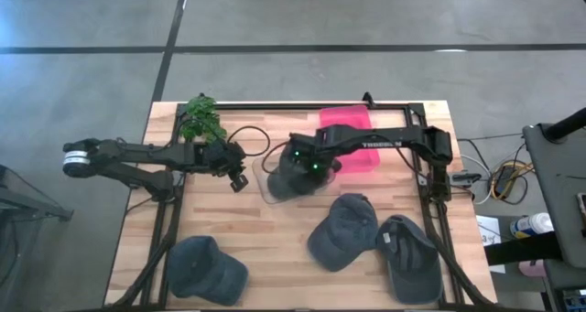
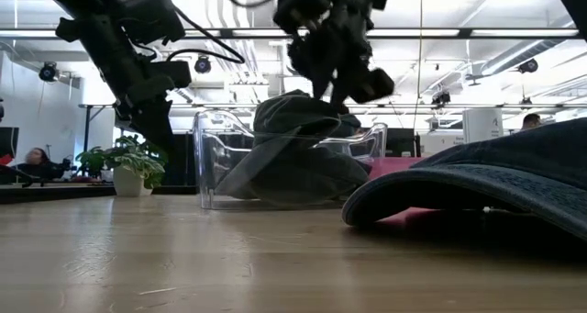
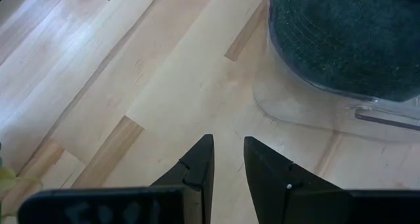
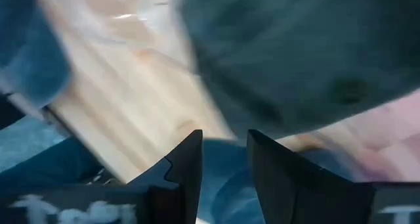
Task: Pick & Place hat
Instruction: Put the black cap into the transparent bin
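At frame centre, a soft, floppy hat (image 1: 298,177) slumps in the clear bin (image 1: 267,186); right gripper (image 1: 316,166) is closing on it. Pinch its crown fabric.

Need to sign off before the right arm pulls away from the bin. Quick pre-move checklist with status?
1. Hat in clear bin: ok, a dark hat sits inside, crown above the rim.
2. Right gripper free of the hat: no, fingers closing on its fabric.
3. Left gripper clear of the bin: ok, empty, above bare table beside the bin.
4. Hats remaining on the table: three, one front left, two front right.
5. Hat fully settled in the bin: cannot tell.
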Controlling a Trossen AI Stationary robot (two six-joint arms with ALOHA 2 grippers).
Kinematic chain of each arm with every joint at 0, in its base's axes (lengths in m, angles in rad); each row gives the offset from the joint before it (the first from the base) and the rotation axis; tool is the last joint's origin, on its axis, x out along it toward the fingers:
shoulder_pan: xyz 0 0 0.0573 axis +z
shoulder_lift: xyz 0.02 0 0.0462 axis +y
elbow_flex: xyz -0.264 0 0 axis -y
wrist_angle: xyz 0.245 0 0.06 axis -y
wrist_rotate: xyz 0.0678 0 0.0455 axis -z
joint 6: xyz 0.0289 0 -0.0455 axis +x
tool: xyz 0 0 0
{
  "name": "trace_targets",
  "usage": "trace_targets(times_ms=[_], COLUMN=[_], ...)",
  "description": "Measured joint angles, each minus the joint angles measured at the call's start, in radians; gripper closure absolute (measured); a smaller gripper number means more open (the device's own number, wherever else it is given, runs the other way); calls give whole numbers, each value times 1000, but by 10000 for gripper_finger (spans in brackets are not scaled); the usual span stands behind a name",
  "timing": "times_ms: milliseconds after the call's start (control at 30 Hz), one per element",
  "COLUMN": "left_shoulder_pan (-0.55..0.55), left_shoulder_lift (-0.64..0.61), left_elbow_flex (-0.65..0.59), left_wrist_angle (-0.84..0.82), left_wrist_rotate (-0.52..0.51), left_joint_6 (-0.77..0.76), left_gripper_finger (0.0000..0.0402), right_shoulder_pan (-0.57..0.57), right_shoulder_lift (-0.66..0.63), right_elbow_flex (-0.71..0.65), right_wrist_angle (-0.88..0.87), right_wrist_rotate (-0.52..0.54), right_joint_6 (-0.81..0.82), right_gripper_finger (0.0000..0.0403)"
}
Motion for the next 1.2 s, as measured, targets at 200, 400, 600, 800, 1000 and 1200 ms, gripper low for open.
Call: trace_targets(times_ms=[200,400,600,800,1000,1200], left_shoulder_pan=[0,0,0,0,0,0], left_shoulder_lift=[0,0,0,0,0,0], left_elbow_flex=[0,0,-1,-1,-1,-1], left_wrist_angle=[0,0,0,3,3,3], left_wrist_rotate=[0,1,0,-11,-14,-22], left_joint_6=[0,0,3,4,4,5], left_gripper_finger=[323,323,323,323,323,323], right_shoulder_pan=[-8,-25,-22,-23,-22,-23], right_shoulder_lift=[0,0,14,46,20,-36], right_elbow_flex=[-99,-150,-169,-168,-113,24], right_wrist_angle=[33,70,70,22,-142,-342], right_wrist_rotate=[193,227,224,228,293,306], right_joint_6=[5,-19,-123,-286,-426,-552], right_gripper_finger=[300,312,314,314,314,314])
